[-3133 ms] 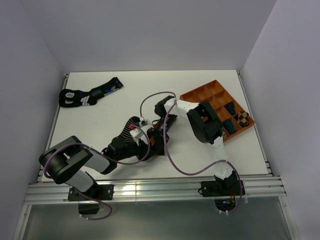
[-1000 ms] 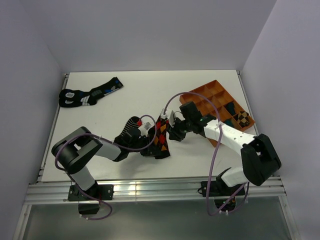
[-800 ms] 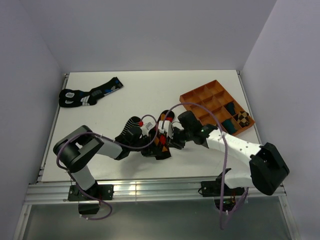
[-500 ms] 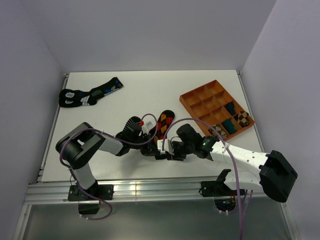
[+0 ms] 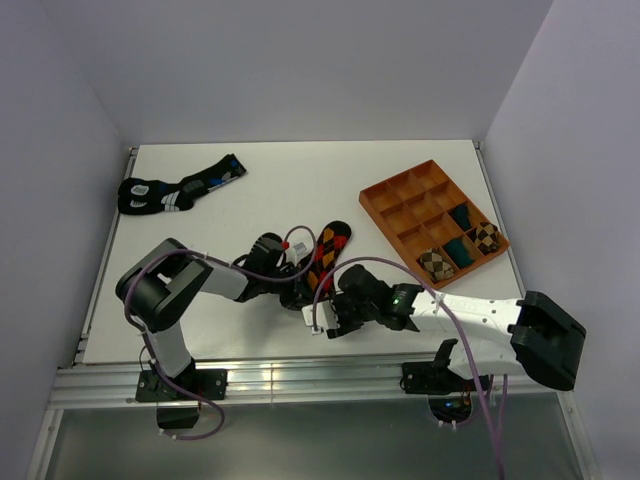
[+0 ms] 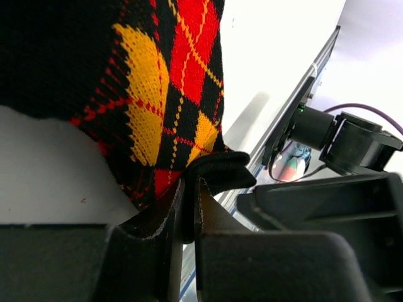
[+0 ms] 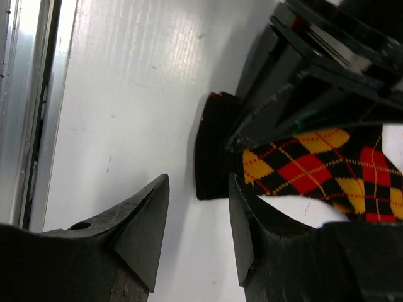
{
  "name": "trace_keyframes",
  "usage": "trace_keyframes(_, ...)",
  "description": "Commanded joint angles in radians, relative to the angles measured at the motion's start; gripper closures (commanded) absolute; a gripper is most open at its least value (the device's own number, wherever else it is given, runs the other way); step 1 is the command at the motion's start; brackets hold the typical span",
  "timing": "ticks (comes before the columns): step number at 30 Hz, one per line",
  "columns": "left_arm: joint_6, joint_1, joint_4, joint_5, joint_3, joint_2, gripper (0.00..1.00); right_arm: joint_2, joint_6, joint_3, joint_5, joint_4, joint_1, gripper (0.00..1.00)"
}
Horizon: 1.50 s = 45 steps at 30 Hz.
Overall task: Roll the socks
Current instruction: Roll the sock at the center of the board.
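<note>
The white-shelled, black-jointed left arm (image 5: 215, 281) and right arm (image 5: 470, 314) are trailing looping purple cables (image 5: 360, 261) and ending in matte black wedge-shaped fingers (image 7: 141, 221), the right one showing a small green light (image 5: 398, 296)

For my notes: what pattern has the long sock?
Long sock: black with red and orange argyle diamonds; clearest in left wrist view.

Two robot arms (image 5: 470, 312), one argyle sock (image 5: 327, 247), one striped ankle sock (image 5: 266, 246), one orange tray (image 5: 398, 177), four rolled bundles (image 5: 435, 263), one heap of blue-marked socks (image 5: 165, 192)
</note>
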Motion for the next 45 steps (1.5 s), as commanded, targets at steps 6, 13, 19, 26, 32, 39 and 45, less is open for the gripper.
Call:
trace_keyframes(6, 0.089, 0.017, -0.138, 0.006, 0.016, 0.048, 1.0, 0.095, -0.063, 0.008, 0.083, 0.078, 0.07, 0.52)
trace_keyframes(13, 0.116, 0.021, -0.15, 0.023, 0.013, 0.046, 1.0, 0.16, -0.074, 0.023, 0.138, 0.123, 0.081, 0.53)
trace_keyframes(19, 0.138, 0.021, -0.163, 0.043, 0.014, 0.046, 1.0, 0.226, -0.08, 0.04, 0.189, 0.155, 0.081, 0.57)
trace_keyframes(26, 0.139, 0.023, -0.149, 0.069, 0.007, 0.05, 1.0, 0.272, -0.085, 0.066, 0.212, 0.155, 0.081, 0.6)
trace_keyframes(32, 0.104, 0.023, -0.094, 0.072, -0.019, 0.033, 0.96, 0.278, -0.062, 0.112, 0.16, 0.066, 0.06, 0.77)
trace_keyframes(39, -0.008, 0.023, -0.017, -0.07, -0.075, -0.053, 0.81, 0.264, 0.003, 0.236, -0.053, -0.152, -0.043, 0.86)
trace_keyframes(45, -0.1, 0.017, 0.034, -0.182, -0.121, -0.134, 0.79, 0.301, 0.001, 0.318, -0.176, -0.308, -0.127, 0.86)
